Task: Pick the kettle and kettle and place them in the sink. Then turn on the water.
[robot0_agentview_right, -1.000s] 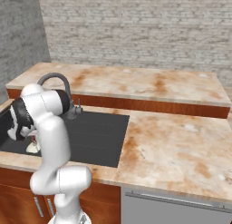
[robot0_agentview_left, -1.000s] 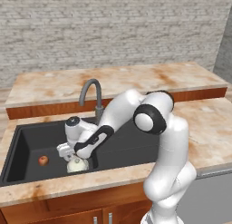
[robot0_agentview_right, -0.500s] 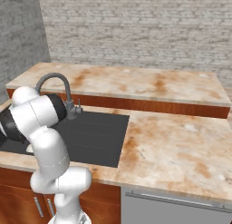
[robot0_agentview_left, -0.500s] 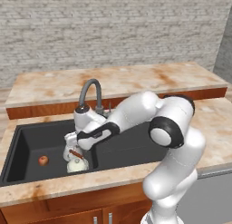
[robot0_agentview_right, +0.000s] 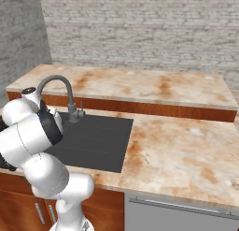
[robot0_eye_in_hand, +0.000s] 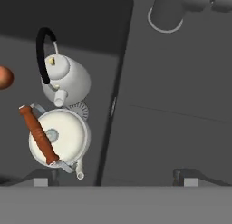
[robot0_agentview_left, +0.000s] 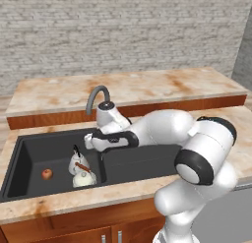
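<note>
Both kettles sit in the left basin of the black sink [robot0_agentview_left: 29, 153], touching each other. The kettle with the black arched handle [robot0_agentview_left: 77, 160] [robot0_eye_in_hand: 67, 79] stands behind the kettle with the reddish-brown handle [robot0_agentview_left: 84, 177] [robot0_eye_in_hand: 58, 136]. My gripper [robot0_agentview_left: 93, 143] [robot0_eye_in_hand: 116, 177] hangs open above the divider between the basins, right of the kettles, with nothing between its fingers. The grey gooseneck tap [robot0_agentview_left: 96, 96] [robot0_agentview_right: 58, 84] rises just behind the hand, and its base [robot0_eye_in_hand: 166, 12] is in the hand view. No water runs from it.
A small red apple [robot0_agentview_left: 47, 174] [robot0_eye_in_hand: 3, 77] lies in the left basin, left of the kettles. The right basin [robot0_agentview_right: 93, 141] is bare. Marbled counter [robot0_agentview_right: 182, 146] surrounds the sink, with a raised ledge and brick wall behind. My arm spans the sink's right half.
The open gripper has lifted off the kettles and moved up and right toward the tap. The arm's elbow has swung far to the right. Both kettles stay in the basin.
</note>
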You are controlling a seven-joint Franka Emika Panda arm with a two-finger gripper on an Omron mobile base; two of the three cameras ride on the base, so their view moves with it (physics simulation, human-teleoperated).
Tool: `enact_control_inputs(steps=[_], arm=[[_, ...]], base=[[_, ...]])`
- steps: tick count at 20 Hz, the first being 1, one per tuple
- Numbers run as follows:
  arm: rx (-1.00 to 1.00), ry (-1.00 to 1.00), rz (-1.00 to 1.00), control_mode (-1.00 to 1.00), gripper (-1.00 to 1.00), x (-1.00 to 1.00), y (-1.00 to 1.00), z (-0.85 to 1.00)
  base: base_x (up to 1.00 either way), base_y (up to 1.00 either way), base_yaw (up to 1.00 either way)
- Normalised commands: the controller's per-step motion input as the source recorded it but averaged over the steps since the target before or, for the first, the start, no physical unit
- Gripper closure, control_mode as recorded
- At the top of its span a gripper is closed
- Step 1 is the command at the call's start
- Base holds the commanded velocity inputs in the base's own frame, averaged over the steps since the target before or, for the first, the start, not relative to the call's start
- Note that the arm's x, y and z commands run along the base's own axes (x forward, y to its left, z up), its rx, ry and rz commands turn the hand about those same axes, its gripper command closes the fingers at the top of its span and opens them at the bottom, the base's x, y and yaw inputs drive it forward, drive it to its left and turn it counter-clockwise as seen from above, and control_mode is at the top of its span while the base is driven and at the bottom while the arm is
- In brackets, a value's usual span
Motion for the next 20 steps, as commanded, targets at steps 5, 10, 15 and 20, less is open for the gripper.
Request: enact_control_inputs(steps=[5, 10, 15, 20], arm=[[0.05, -0.09, 0.0, -1.0, -1.0, -0.06, -0.68, 0.15], [0.07, -0.17, 0.0, -1.0, -1.0, -0.06, -0.66, 0.15], [0.07, -0.22, 0.0, -1.0, -1.0, 0.0, -0.58, 0.17], [0.06, -0.22, 0.0, -1.0, -1.0, 0.0, -0.39, 0.26]], base=[[0.0, 0.0, 0.0], [0.0, 0.0, 0.0], [0.0, 0.0, 0.0], [0.0, 0.0, 0.0]])
